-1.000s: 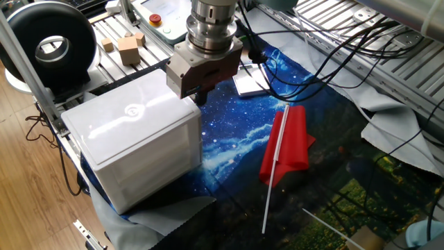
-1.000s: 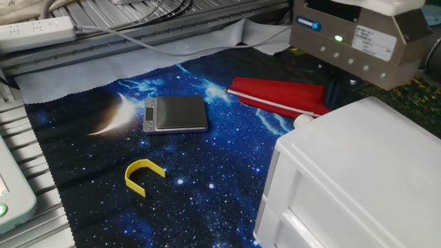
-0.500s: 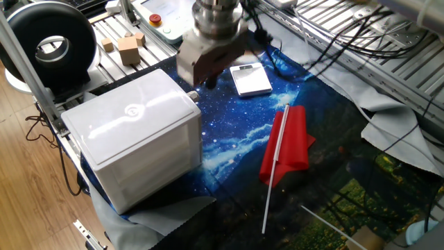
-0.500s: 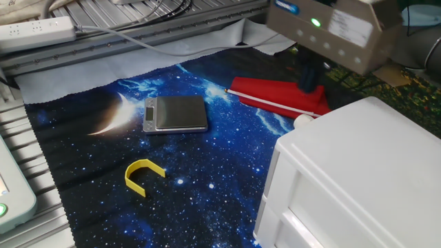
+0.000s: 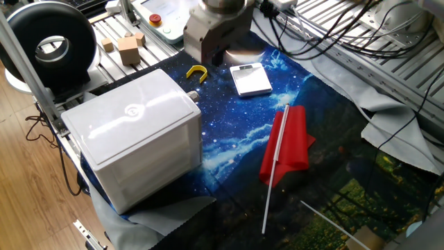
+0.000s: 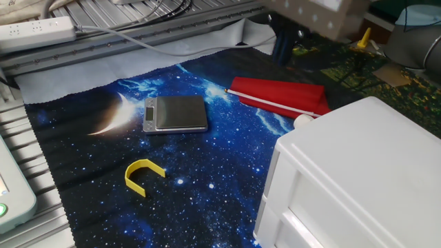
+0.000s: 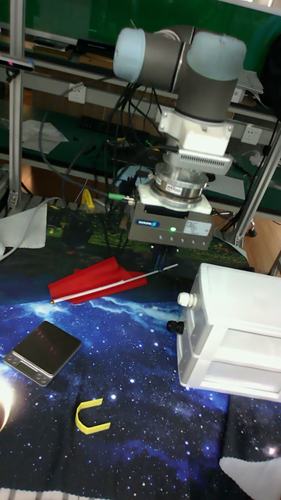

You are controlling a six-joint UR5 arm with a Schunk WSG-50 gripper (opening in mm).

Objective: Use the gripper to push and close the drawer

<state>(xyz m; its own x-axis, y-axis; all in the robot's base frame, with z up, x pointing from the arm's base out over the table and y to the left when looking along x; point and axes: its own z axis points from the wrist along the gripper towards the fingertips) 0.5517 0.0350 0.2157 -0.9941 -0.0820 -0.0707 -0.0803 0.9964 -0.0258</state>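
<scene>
The white cabinet stands at the left of the starry cloth. Its drawer sits flush inside the shell, with the front level with the cabinet face; it also shows as the drawer and the drawer. My gripper hangs raised behind the cabinet, clear of it and touching nothing. The dark jaws look pressed together with nothing between them. From the opposite side, the gripper is at the top edge above the red flag. In the tall view, the gripper hovers left of the cabinet top.
A red flag on a white stick, a small scale and a yellow C-shaped piece lie on the cloth. A black ring device and wooden blocks sit at the back left. Cables trail behind.
The gripper has moved up and back, uncovering the scale and the yellow piece in one view. The cabinet and drawer look unchanged.
</scene>
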